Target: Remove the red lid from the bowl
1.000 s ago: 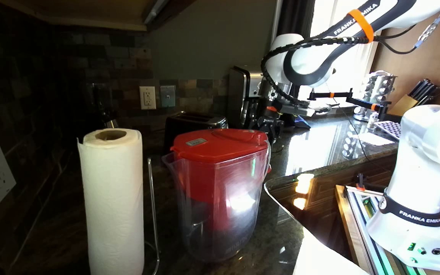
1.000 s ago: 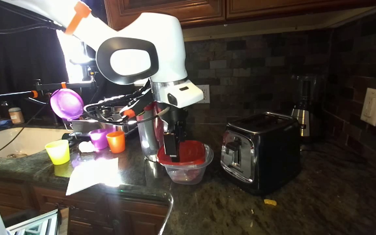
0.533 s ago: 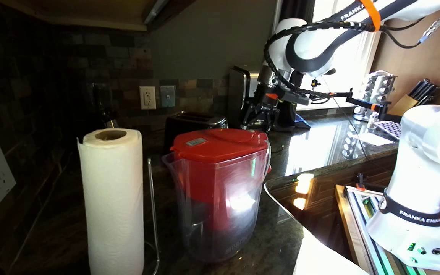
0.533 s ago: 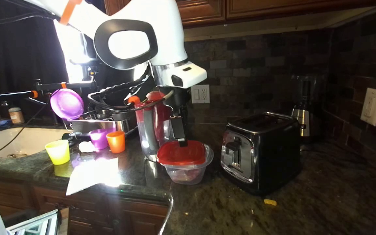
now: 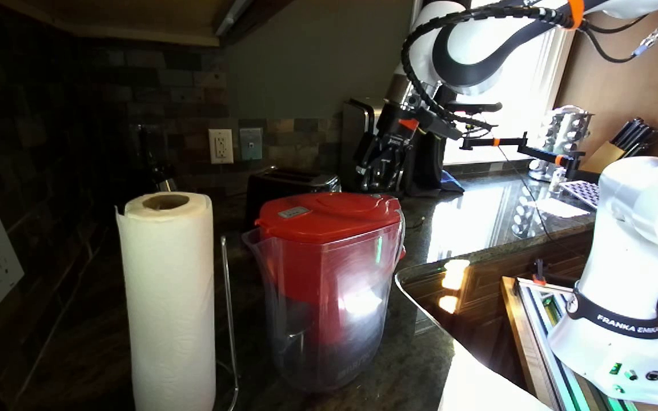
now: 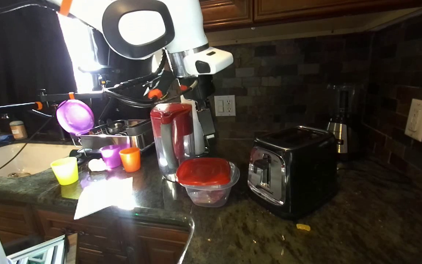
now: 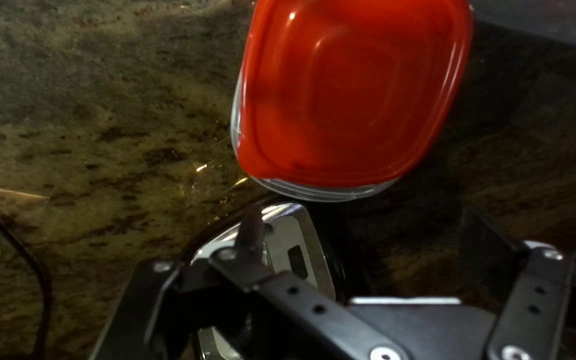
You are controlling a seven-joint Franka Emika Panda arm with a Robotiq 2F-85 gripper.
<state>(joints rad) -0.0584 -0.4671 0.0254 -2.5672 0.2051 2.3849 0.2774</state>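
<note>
The red lid (image 6: pixel 203 171) is being supported off-centre by the transparent bowl (image 6: pixel 210 197); the hand (image 7: pixel 369 237) is being held spread, clear of both.

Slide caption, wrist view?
Rounded-square red plastic lid off-centre on a clear plastic bowl; black gripper open, holding nothing.

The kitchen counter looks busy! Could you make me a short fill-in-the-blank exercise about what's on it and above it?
1. On or off? The lid is ____ the bowl.
2. The lid and the top of the pitcher are both coloured ____.
3. The cup nearest the pitcher is coloured ____.
4. The open gripper is holding ____.

Missing words: on; red; orange; nothing.
</note>
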